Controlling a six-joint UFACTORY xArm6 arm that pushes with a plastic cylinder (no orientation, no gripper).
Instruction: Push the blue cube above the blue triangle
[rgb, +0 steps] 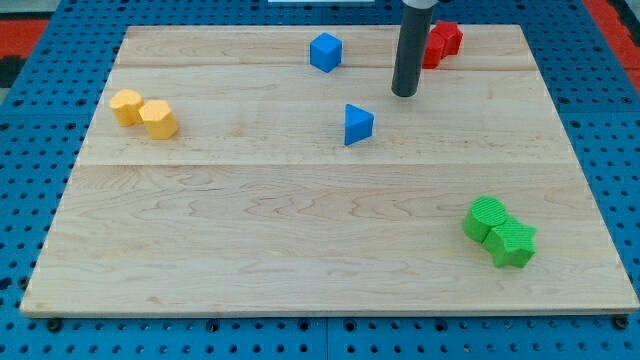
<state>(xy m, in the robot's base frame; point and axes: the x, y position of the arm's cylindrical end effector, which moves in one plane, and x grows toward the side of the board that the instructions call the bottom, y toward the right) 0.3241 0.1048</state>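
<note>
The blue cube sits near the top of the wooden board, a little left of centre. The blue triangle lies below it and slightly to the right. My tip is the lower end of a dark rod that comes down from the view's top. It stands right of the blue cube and up and to the right of the blue triangle, touching neither.
A red block sits just right of the rod near the top edge. Two yellow blocks lie side by side at the left. Two green blocks lie together at the lower right.
</note>
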